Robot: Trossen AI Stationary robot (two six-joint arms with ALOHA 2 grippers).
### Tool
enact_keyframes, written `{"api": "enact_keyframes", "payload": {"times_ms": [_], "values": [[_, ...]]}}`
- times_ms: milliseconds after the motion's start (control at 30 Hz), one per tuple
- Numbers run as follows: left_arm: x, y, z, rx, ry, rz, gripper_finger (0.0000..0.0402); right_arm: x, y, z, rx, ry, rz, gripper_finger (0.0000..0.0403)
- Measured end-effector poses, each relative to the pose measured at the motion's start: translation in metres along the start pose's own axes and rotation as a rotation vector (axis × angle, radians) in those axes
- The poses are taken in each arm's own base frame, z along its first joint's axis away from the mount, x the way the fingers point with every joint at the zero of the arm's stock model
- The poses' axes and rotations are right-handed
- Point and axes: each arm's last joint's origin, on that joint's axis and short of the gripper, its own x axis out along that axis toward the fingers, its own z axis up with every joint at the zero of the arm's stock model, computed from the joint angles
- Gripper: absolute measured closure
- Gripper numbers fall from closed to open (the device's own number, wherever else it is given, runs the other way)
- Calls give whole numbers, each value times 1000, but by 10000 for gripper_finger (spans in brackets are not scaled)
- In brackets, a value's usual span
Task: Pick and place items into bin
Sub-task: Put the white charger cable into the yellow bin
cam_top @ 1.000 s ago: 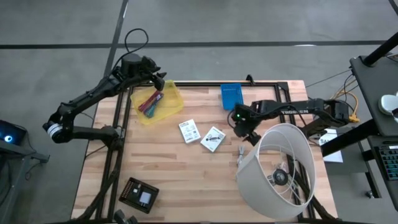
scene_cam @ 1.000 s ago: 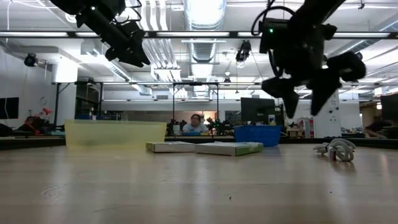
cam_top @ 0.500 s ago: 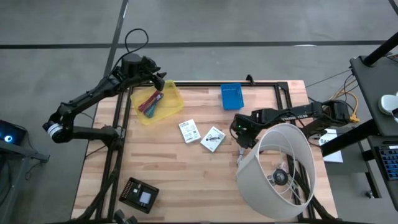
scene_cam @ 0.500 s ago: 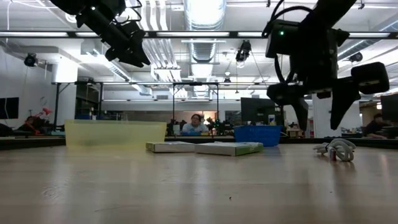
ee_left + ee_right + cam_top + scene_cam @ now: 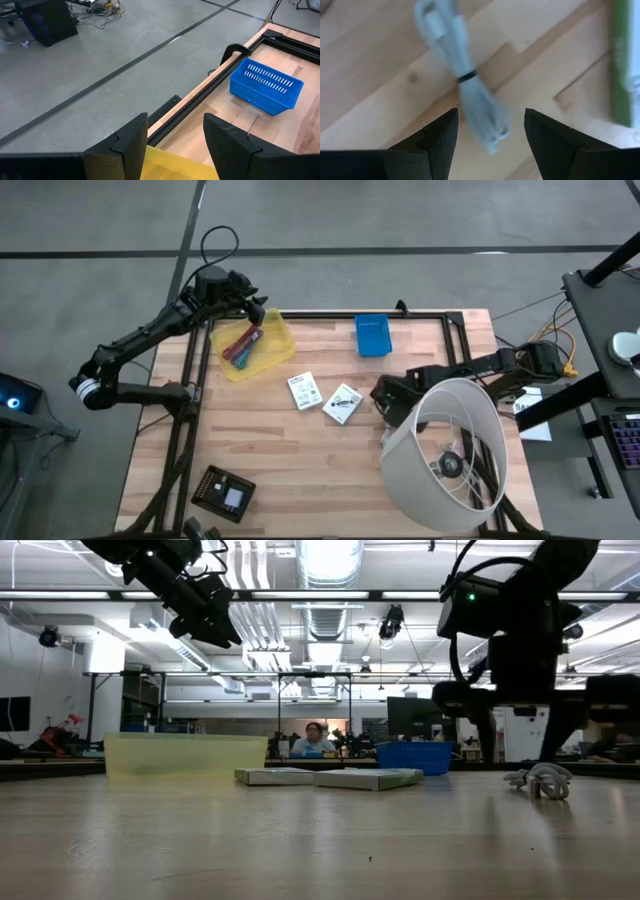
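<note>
A white cable bundle (image 5: 470, 95) with a dark tie lies flat on the wood, close to the lampshade's rim (image 5: 388, 426). My right gripper (image 5: 489, 119) hangs open just above it, one finger on either side, touching nothing; the low view shows it (image 5: 520, 735) pointing down over the bundle (image 5: 540, 780). Two white printed packets (image 5: 304, 391) (image 5: 343, 402) lie flat mid-table. Teal and magenta tools (image 5: 240, 345) lie inside the yellow bin (image 5: 272, 352). My left gripper (image 5: 258, 308) waits open above the bin's far edge.
A big white lampshade (image 5: 450, 455) lies on its side right beside my right gripper. A blue basket (image 5: 372, 335) stands at the far edge, and a flat black square device (image 5: 225, 490) sits at the near left corner. Bare wood lies between the packets and the device.
My right gripper has moved toward the table's near edge and come down, from beside the blue basket to just over the cable bundle by the lampshade. Its fingers, tilted earlier, now point straight down. The left arm and all objects have stayed put.
</note>
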Motion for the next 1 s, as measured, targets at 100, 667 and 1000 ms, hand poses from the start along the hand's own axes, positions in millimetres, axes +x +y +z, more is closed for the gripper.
{"api": "enact_keyframes", "payload": {"times_ms": [100,667,1000], "values": [[0,0,0,0,0,0,226,2,-1,0,24,-2,-24,189],[0,0,0,-76,-3,0,226,11,16,-10,91,14,63,329],[1,0,1,-102,-10,-3,226,2,-17,-3,525,-171,-132,386]]}}
